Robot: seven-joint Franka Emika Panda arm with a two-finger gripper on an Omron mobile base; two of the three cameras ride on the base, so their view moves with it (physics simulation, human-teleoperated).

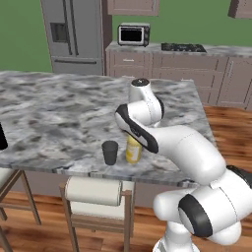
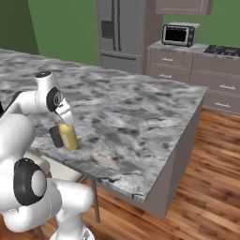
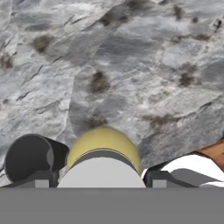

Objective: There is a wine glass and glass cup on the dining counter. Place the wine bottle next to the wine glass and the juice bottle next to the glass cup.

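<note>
The yellow-orange juice bottle (image 1: 133, 151) stands upright on the dining counter (image 1: 74, 108) near its front edge, just right of the short dark glass cup (image 1: 110, 152). My gripper (image 2: 65, 123) comes down over the bottle's top. In the hand view the white cap of the juice bottle (image 3: 103, 151) sits between my fingertips (image 3: 41, 180), which press against both its sides, and the glass cup (image 3: 27, 157) is close beside it. A nearly black shape (image 1: 2, 137) is cut off by the left edge, too little showing to name. The wine glass is out of view.
White-cushioned wooden stools (image 1: 93, 192) stand under the counter's front edge. Behind the counter are a grey fridge (image 1: 74, 34), brown cabinets with a toaster oven (image 1: 134, 34) and a cooktop (image 1: 183, 47). Wood floor lies to the right.
</note>
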